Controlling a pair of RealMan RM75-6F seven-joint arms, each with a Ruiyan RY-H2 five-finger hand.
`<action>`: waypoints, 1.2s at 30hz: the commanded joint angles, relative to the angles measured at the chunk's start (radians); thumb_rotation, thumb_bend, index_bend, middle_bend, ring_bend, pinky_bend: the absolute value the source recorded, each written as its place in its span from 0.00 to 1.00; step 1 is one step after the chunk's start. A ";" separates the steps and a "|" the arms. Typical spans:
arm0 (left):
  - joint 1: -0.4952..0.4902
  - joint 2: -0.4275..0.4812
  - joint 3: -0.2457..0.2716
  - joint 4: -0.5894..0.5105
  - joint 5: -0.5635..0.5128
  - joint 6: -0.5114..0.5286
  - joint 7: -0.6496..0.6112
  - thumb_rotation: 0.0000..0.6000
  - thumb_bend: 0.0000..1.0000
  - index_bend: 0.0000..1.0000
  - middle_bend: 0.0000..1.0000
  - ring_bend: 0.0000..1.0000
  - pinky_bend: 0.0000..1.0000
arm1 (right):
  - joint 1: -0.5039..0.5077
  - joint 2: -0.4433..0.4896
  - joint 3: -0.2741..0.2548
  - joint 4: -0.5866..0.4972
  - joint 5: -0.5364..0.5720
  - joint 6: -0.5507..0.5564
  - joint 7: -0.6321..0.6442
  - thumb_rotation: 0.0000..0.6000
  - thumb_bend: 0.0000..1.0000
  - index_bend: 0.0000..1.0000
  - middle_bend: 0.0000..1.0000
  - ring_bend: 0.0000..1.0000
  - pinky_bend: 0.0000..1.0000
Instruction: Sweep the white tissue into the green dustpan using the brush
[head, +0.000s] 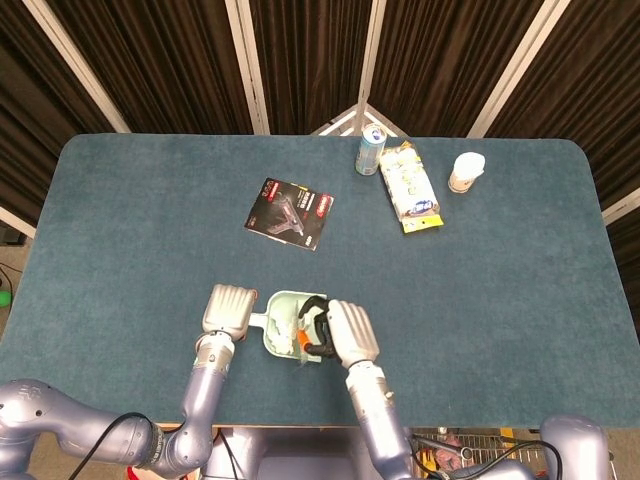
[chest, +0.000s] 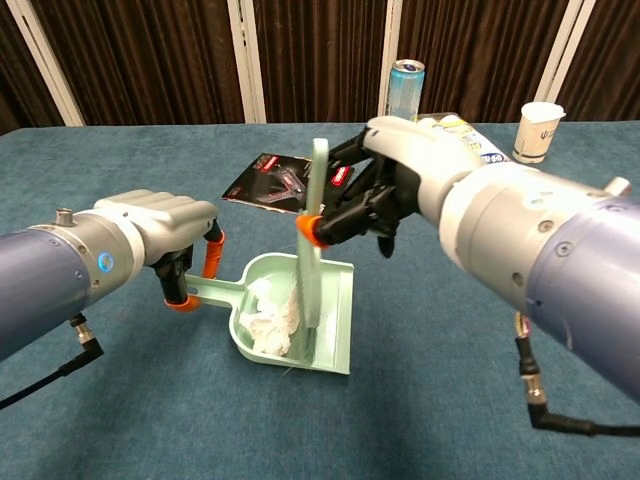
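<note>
While my right hand (chest: 375, 200) grips the brush (chest: 314, 240) upright by its handle, w/ the bristles down inside the green dustpan (chest: 335, 345), my job as I judge it is to nudge the tissue deeper w/o flicking it back out. So: short strokes toward the closed end, bristles low, no lifting fast. My left hand (chest: 165, 225) is clenched round the pan's handle, so I'd hold it flat on the table (head: 500, 290) and not let it tip or slide.

White tissue (chest: 268, 315) sits inside the pan, at the rounded back, just beside the bristles. It's a crumpled wad, loose folds, prob. very light, so a hard flick could toss it. From the head view it's mostly in sight, left of my right hand.
</note>
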 joint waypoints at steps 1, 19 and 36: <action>0.003 0.003 0.003 0.000 0.005 -0.004 -0.004 1.00 0.51 0.53 0.91 0.93 1.00 | -0.011 0.024 0.003 0.026 -0.013 -0.012 0.025 1.00 0.64 0.87 0.86 0.88 0.70; 0.023 0.039 0.026 -0.036 0.065 0.021 -0.010 1.00 0.00 0.02 0.18 0.38 0.56 | -0.016 0.166 0.076 0.112 -0.055 -0.062 0.080 1.00 0.63 0.87 0.86 0.88 0.70; 0.148 0.262 0.088 -0.234 0.273 -0.001 -0.232 1.00 0.00 0.00 0.08 0.31 0.50 | -0.084 0.333 0.086 0.225 -0.097 -0.105 0.224 1.00 0.63 0.87 0.86 0.87 0.70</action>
